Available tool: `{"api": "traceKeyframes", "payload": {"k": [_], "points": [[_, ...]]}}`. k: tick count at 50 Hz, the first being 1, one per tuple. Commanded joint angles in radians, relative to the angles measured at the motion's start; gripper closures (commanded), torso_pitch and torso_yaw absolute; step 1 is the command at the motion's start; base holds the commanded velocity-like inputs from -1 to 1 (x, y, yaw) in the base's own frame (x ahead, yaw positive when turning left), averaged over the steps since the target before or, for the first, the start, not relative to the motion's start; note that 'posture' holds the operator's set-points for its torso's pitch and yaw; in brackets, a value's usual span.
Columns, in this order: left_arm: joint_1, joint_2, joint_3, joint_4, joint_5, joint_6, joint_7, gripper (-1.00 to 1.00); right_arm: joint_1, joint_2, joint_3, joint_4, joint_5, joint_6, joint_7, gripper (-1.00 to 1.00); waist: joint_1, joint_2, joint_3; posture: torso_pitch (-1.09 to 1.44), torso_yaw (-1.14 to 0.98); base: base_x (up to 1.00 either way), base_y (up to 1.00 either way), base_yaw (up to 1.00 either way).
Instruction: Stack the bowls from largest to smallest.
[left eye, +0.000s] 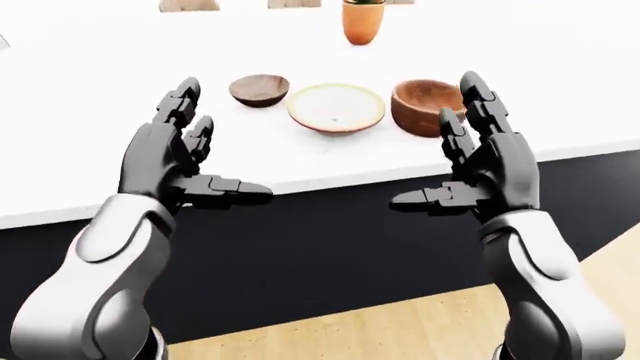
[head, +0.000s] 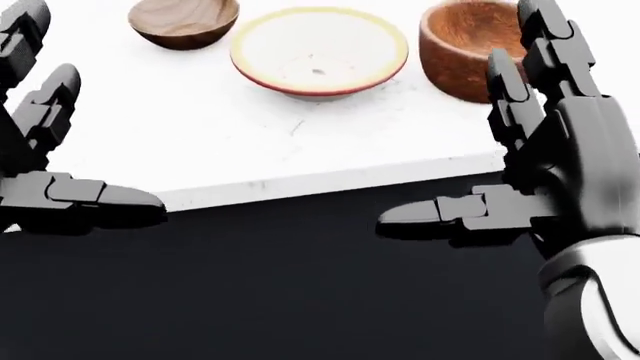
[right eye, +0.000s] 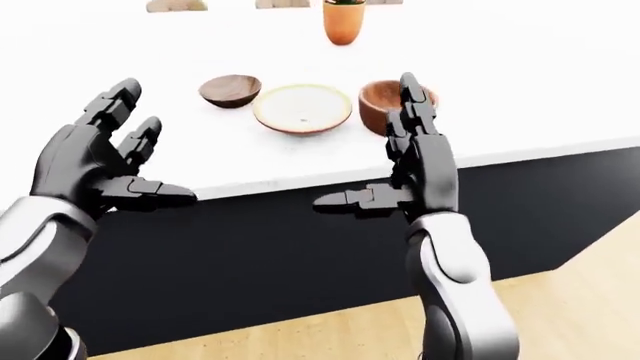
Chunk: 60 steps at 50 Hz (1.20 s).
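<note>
On counter (left eye: 120, 112) sit 3 bowls in a row: small dark bowl (left eye: 259, 89), wide cream bowl (left eye: 336, 107), wooden bowl (left eye: 426, 106). Left hand (left eye: 172, 161) & right hand (left eye: 482, 161) both spread wide, holding nothing, so we'd grab wooden bowl by rim w/ right.

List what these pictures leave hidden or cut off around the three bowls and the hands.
- Reddish wooden bowl: in every view the right hand covers part of its right side.
- Left hand: in the head view the left edge cuts it off.
- Orange vase: its top is cut off by the upper edge in the left-eye view; absent from the head view.
- Speck inside the cream bowl: too small to identify.
- Dark bowl: top edge clips its rim in the head view.
</note>
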Motion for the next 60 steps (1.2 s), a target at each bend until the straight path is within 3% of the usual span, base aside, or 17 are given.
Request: {"api": "traceKeyframes", "payload": {"k": [1, 3, 4, 6, 9, 18, 22, 23, 25, 30, 34, 42, 47, 49, 55, 58, 60], "points": [[-0.033, 0.018, 0.021, -0.025, 0.0, -0.028, 0.012, -1.0, -0.023, -0.005, -0.004, -0.036, 0.02, -0.044, 0.004, -1.0, 0.0, 0.013, -0.005, 0.0, 0.0, 0.02, 0.41, 0.0], [-0.047, 0.022, 0.021, -0.027, -0.008, -0.013, 0.02, -1.0, -0.031, -0.005, -0.016, -0.044, 0.044, -0.034, -0.006, -1.0, 0.01, 0.079, -0.02, 0.0, 0.0, 0.08, 0.42, 0.0], [-0.054, 0.025, 0.024, -0.031, -0.013, -0.005, 0.023, -1.0, -0.033, 0.0, -0.029, -0.05, 0.068, -0.026, -0.014, -1.0, 0.01, 0.042, -0.014, 0.0, 0.0, 0.12, 0.0, 0.0], [-0.064, 0.035, 0.023, -0.019, -0.016, -0.007, 0.022, -1.0, -0.041, -0.003, -0.05, -0.047, 0.113, -0.024, -0.033, -1.0, 0.017, 0.07, 0.014, 0.0, 0.0, 0.06, 0.0, 0.0], [-0.078, 0.048, 0.015, -0.005, -0.014, -0.008, 0.024, -1.0, -0.043, -0.013, -0.074, -0.036, 0.19, -0.024, -0.067, -1.0, -0.002, 0.065, -0.021, 0.0, 0.0, 0.0, 0.0, -0.27], [-0.113, 0.073, 0.008, 0.022, 0.002, 0.004, 0.005, -1.0, -0.058, -0.093, -0.083, -0.013, 0.25, -0.037, -0.102, -1.0, 0.014, 0.015, -0.009, 0.0, 0.0, 0.0, 0.0, -0.62], [-0.144, 0.092, 0.01, 0.049, 0.012, 0.011, -0.006, -1.0, -0.075, -0.117, -0.076, -0.014, 0.211, -0.018, -0.08, -1.0, 0.029, -0.041, 0.007, 0.0, 0.0, 0.01, 0.0, 0.0], [-0.16, 0.098, 0.011, 0.058, 0.014, 0.019, -0.008, -1.0, -0.089, -0.124, -0.084, -0.01, 0.211, -0.006, -0.078, -1.0, 0.028, -0.066, -0.019, 0.0, 0.0, 0.38, -0.01, 0.0], [-0.178, 0.105, 0.01, 0.063, 0.015, 0.03, -0.011, -1.0, -0.102, -0.132, -0.093, -0.009, 0.212, 0.011, -0.077, -1.0, 0.015, -0.023, 0.045, 0.0, 0.0, 0.48, -0.03, 0.0], [-0.203, 0.12, 0.013, 0.065, 0.021, 0.053, -0.023, -1.0, -0.119, -0.145, -0.118, -0.022, 0.224, 0.04, -0.081, -1.0, 0.002, 0.008, 0.034, 0.0, 0.0, 0.5, -0.04, 0.0], [-0.221, 0.138, 0.037, 0.048, 0.01, 0.087, -0.033, -1.0, -0.135, -0.16, -0.135, -0.038, 0.252, 0.062, -0.1, -1.0, -0.002, 0.084, 0.028, 0.0, 0.0, 0.5, 0.0, 0.0], [-0.215, 0.15, 0.033, 0.053, 0.007, 0.076, -0.039, -1.0, -0.146, -0.174, -0.156, -0.044, 0.298, 0.076, -0.136, -1.0, 0.02, 0.017, 0.019, 0.0, 0.0, 0.52, 0.0, 0.0], [-0.211, 0.162, 0.028, 0.07, 0.022, 0.06, -0.053, -1.0, -0.157, -0.189, -0.167, -0.052, 0.339, 0.076, -0.161, -1.0, 0.036, -0.067, -0.005, 0.0, 0.0, 0.52, 0.0, 0.0], [-0.212, 0.161, 0.03, 0.067, 0.025, 0.063, -0.056, -1.0, -0.164, -0.196, -0.17, -0.052, 0.358, 0.075, -0.174, -1.0, 0.036, -0.086, 0.055, 0.0, 0.0, 0.16, 0.0, 0.0], [-0.216, 0.158, 0.029, 0.063, 0.034, 0.069, -0.064, -1.0, -0.17, -0.229, -0.188, -0.063, 0.416, 0.069, -0.203, -1.0, 0.017, -0.048, 0.059, 0.0, 0.0, 0.0, 0.0, 0.0], [-0.218, 0.152, 0.02, 0.067, 0.04, 0.064, -0.064, -1.0, -0.161, -0.244, -0.198, -0.061, 0.438, 0.061, -0.209, -1.0, 0.012, 0.021, 0.029, 0.0, 0.0, 0.0, 0.0, 0.0], [-0.218, 0.15, 0.02, 0.068, 0.044, 0.064, -0.066, -1.0, -0.156, -0.248, -0.193, -0.058, 0.446, 0.053, -0.214, -1.0, 0.012, -0.006, 0.036, 0.0, 0.0, 0.0, 0.0, 0.0]]}}
